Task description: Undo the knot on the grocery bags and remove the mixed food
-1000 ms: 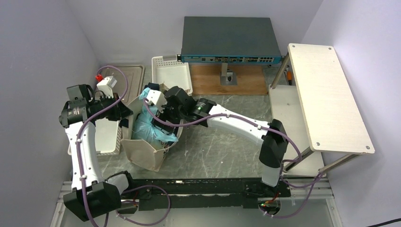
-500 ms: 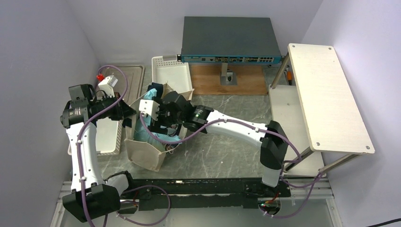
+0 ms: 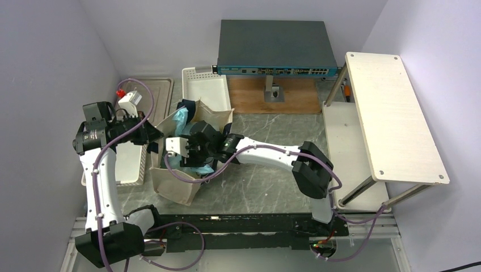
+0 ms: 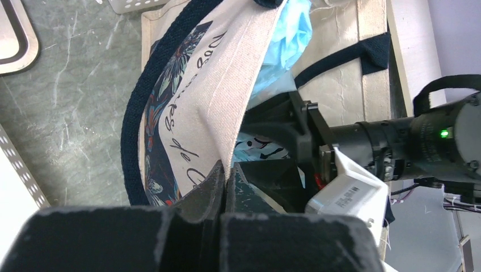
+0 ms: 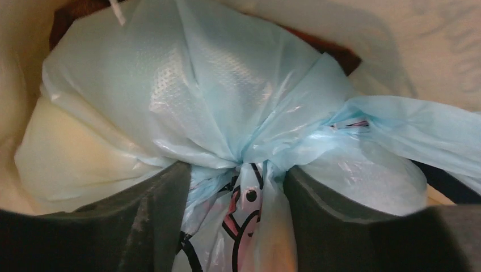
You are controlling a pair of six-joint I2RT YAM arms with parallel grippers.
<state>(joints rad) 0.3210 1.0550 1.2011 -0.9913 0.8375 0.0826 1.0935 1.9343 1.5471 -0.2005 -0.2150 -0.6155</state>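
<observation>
Beige tote (image 3: pixel 173 187) on marble table (image 3: pixel 261 178)

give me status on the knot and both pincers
Left pincer shut on tote rim, holding it open. Right pincer open inside tote, straddling the knot. Grocery bag tied, food hidden.

The top view is bright and even, lit from overhead, with soft shadows on the desk (image 3: pixel 255 181). The left wrist view is sharp farther out, its jaws a dark blur at the bottom. Inside the tote (image 5: pixel 454 34) the right wrist view is dimmer, warmer; white glare streaks the grocery bag (image 5: pixel 227 85), jaws unfocused.
</observation>
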